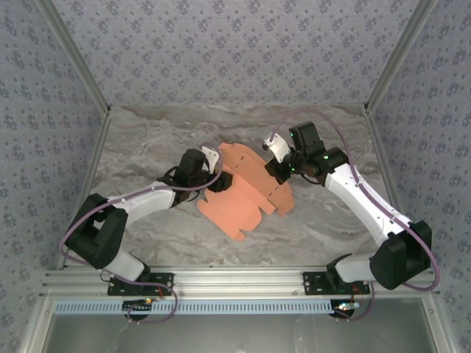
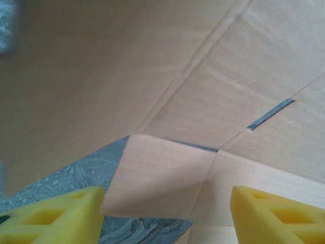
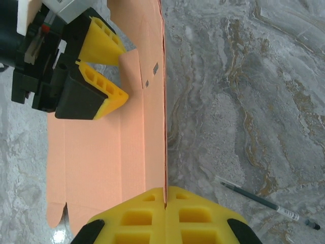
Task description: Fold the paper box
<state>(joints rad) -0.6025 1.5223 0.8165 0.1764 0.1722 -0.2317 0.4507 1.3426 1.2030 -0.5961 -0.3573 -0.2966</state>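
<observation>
Box point(image 1: 246, 195): a flat salmon-orange card sheet with rounded tabs, open on the surface point(image 1: 147, 162). It lies between the two jaws, and each pair reaches it from its own side.
Left jaws: wide. The yellow fingers point(image 2: 56, 216) stand well apart. A small flap point(image 2: 162, 178) of the box, a little lifted, is in the gap between them. I cannot tell if a finger touches it, but it is not clamped.
Right jaws: pressed together on the box. The fingers point(image 3: 198, 218) pinch one thin edge of the card, and this edge runs straight out from between them, seen from the side as a line.
Rest of the sheet: it spreads to the left of the right jaws, up to the left jaws on the far side of the fold.
Pen point(image 3: 269, 203): on the bare surface to the right of the right jaws, well apart from the box.
Surface: grey marble pattern, visible just under the left jaws, beside the flap.
</observation>
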